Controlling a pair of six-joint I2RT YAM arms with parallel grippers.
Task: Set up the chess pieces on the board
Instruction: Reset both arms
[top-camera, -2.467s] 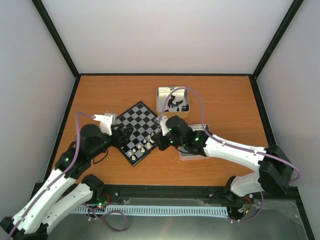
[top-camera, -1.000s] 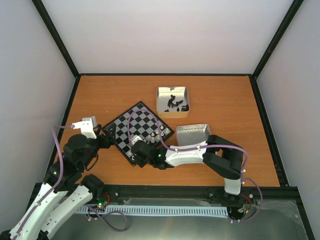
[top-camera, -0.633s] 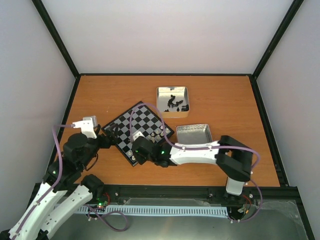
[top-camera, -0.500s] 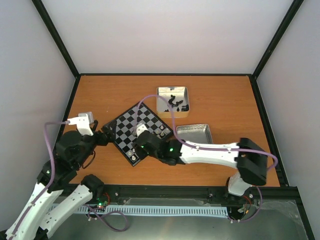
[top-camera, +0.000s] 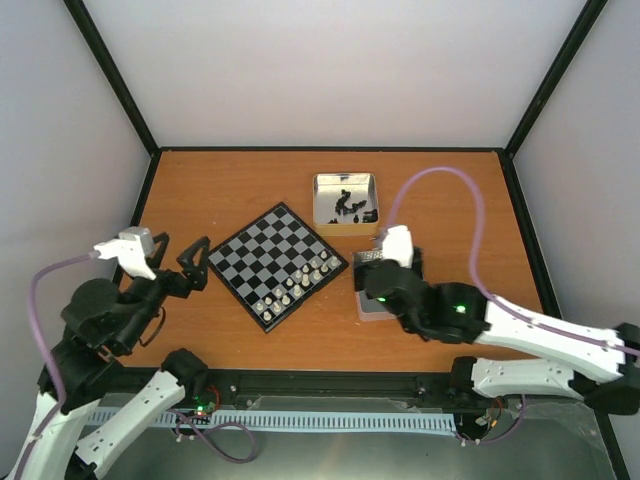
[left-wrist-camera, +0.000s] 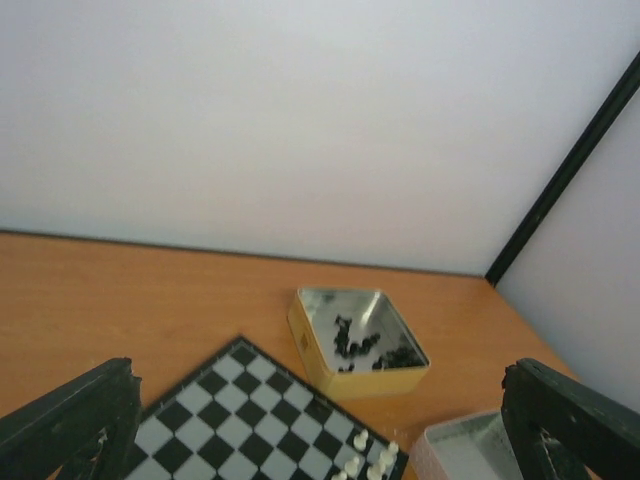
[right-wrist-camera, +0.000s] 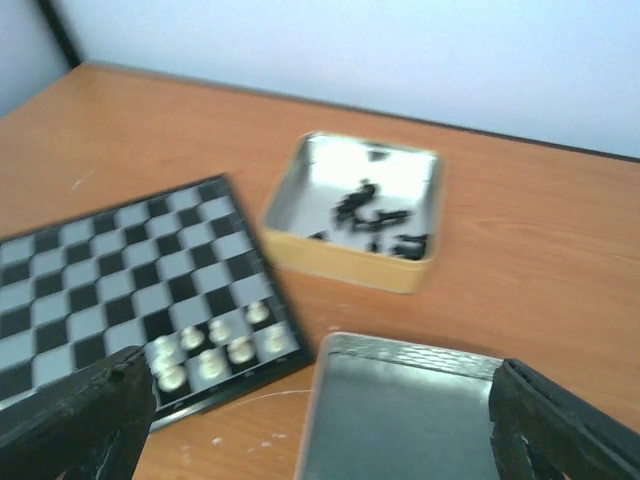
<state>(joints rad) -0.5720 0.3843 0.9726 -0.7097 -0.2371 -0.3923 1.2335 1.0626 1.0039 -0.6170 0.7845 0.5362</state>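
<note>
The board (top-camera: 272, 259) lies turned like a diamond on the table. Several cream-white chess pieces (top-camera: 296, 284) stand in two rows along its near right edge. They show again in the right wrist view (right-wrist-camera: 214, 346) and the left wrist view (left-wrist-camera: 371, 461). Black chess pieces (top-camera: 347, 208) lie in a gold-sided tin (top-camera: 329, 227). My left gripper (top-camera: 181, 260) hangs open left of the board, holding nothing; its wrist view looks across the board (left-wrist-camera: 232, 418). My right gripper (right-wrist-camera: 325, 428) stands open and empty above a shallow silver tin (right-wrist-camera: 400, 420).
The gold tin (right-wrist-camera: 345, 264) stands just behind the board's right corner, the silver tin (top-camera: 371, 307) close to the board's right side under my right arm. Black frame posts and pale walls close in the table on three sides.
My right arm has drawn back from the board's near edge to above the silver tin, and its jaws have opened. My left arm has pulled away leftward with its jaws wide.
</note>
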